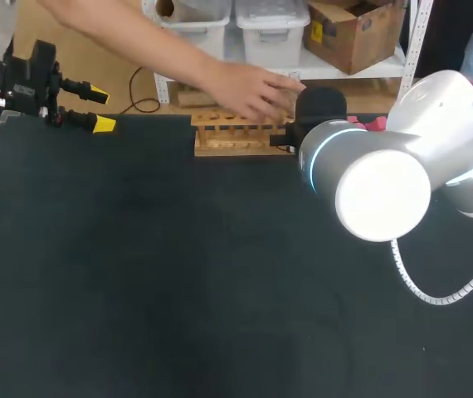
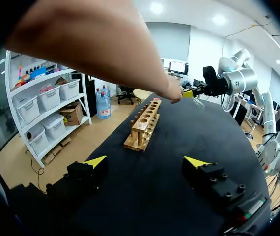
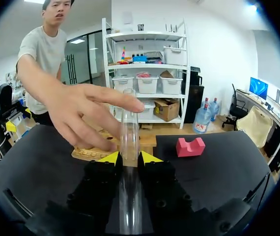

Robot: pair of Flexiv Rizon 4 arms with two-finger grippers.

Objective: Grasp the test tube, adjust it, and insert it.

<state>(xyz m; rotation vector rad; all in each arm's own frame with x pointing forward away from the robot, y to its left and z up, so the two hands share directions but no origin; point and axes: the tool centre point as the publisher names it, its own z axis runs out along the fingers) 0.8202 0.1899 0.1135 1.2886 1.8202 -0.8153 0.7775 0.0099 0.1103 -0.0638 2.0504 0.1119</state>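
right gripper (image 3: 129,158) pinches test tube (image 3: 129,123) beside rack (image 1: 228,145); left gripper (image 2: 147,162) spread, far left. person's hand (image 3: 81,115) at tube top. likely adjust stage; next: align tube over a hole.

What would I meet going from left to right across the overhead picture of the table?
left gripper → wooden rack → right arm

The test tube (image 3: 129,128), a clear glass cylinder, lay clamped between the yellow tips of the right gripper (image 3: 129,158), pointing ahead toward the light wooden rack (image 1: 232,133), which stood at the far edge of the black table (image 1: 137,249) with a row of round holes along its top.
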